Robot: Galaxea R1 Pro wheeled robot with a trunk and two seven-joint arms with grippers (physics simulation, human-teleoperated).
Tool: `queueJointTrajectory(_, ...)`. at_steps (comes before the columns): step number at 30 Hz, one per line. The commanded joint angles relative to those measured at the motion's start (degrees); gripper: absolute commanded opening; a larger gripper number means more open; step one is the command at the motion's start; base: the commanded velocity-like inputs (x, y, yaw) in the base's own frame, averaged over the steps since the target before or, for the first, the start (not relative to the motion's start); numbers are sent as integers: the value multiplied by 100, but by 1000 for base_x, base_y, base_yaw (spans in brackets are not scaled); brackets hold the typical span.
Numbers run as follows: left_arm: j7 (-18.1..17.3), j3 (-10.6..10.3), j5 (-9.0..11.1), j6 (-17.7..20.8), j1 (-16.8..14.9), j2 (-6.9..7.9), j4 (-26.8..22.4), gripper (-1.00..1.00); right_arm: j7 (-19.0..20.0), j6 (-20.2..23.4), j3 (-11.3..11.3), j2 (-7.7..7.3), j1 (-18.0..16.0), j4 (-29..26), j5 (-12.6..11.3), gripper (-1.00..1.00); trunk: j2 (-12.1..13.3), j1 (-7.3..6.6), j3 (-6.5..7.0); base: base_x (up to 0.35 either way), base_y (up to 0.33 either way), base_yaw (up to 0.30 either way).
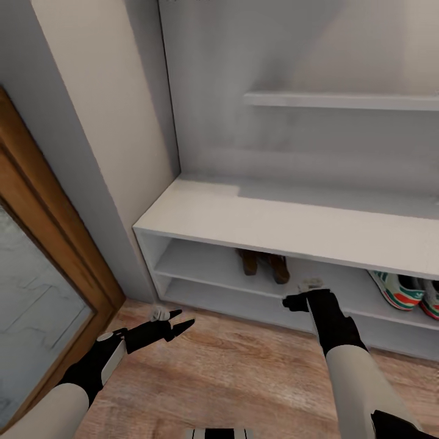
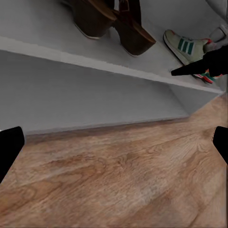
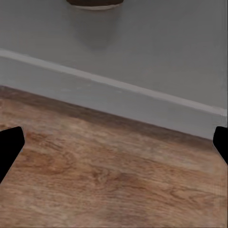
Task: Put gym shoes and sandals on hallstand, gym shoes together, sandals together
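The two sandals [image 1: 263,264], dark brown, stand side by side on the upper open shelf level of the white hallstand [image 1: 244,219]. The two gym shoes [image 1: 407,291], white with green stripes and red-orange heels, sit together further right on that same level. My left gripper [image 1: 183,321] hovers open over the corridor floor [image 1: 231,372], in front of the rack's left end. My right gripper [image 1: 297,300] is open at the shelf's front edge, just right of the sandals. The left wrist view shows the sandals [image 2: 114,26], one gym shoe [image 2: 186,45] and my right gripper's fingers [image 2: 190,70].
A wooden door frame with a clear glass panel [image 1: 36,305] stands at the left. A grey wall corner [image 1: 116,201] meets the rack's left side. A white wall shelf [image 1: 341,100] hangs above the rack's flat top. A small pale part of my left gripper shows by the rack's foot.
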Motion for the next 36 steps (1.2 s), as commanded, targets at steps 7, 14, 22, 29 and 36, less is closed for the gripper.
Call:
queueJointTrajectory(7,-4,-32,52,22,-4,7,1,100,60,6,-32,8,14,4,55,100,-2,-5,-5,-335,0,0)
queueJointTrajectory(14,-4,-30,52,22,-7,7,1,100,75,-1,-36,8,26,14,45,100,-2,-5,-5,-336,0,0)
queueJointTrajectory(22,-4,-30,57,22,-6,7,1,100,78,-248,-35,8,42,430,43,100,-2,-5,-5,-307,0,0)
queueJointTrajectory(29,5,-30,55,17,-5,24,0,100,82,-509,-36,8,70,800,43,100,-2,-5,-5,-44,0,0)
queueJointTrajectory(36,18,-30,52,13,-5,34,0,100,104,-1010,-33,8,72,1615,41,100,5,-18,106,0,0,0)
